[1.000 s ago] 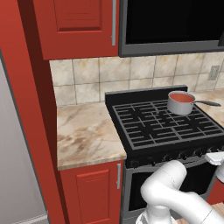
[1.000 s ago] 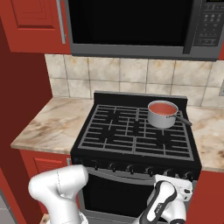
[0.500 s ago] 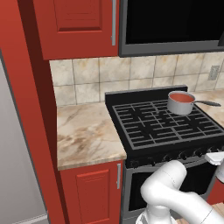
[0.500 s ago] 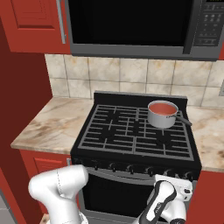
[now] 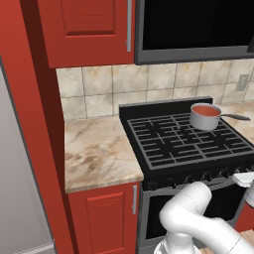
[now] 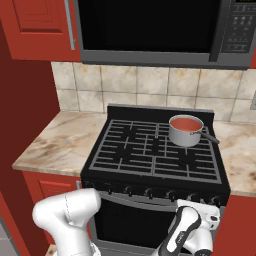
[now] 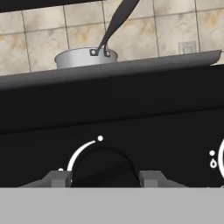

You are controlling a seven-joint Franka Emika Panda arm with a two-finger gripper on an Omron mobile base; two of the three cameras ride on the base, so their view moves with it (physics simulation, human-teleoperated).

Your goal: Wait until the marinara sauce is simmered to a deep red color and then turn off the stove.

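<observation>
The marinara sauce is orange-red and lies flat in a small grey saucepan on the back right burner of the black stove. My gripper is at the stove's front panel, low on the right side. Its fingertips stand on either side of a round dark knob and are shut on it. A white arc with a dot curves over the knob. From the hand view the pan's long handle points up and the sauce is hidden.
A black microwave hangs above the stove. Marble counter runs to the left, with red cabinets above and below. Another knob's markings show at the right edge. A wall outlet sits on the tiles.
</observation>
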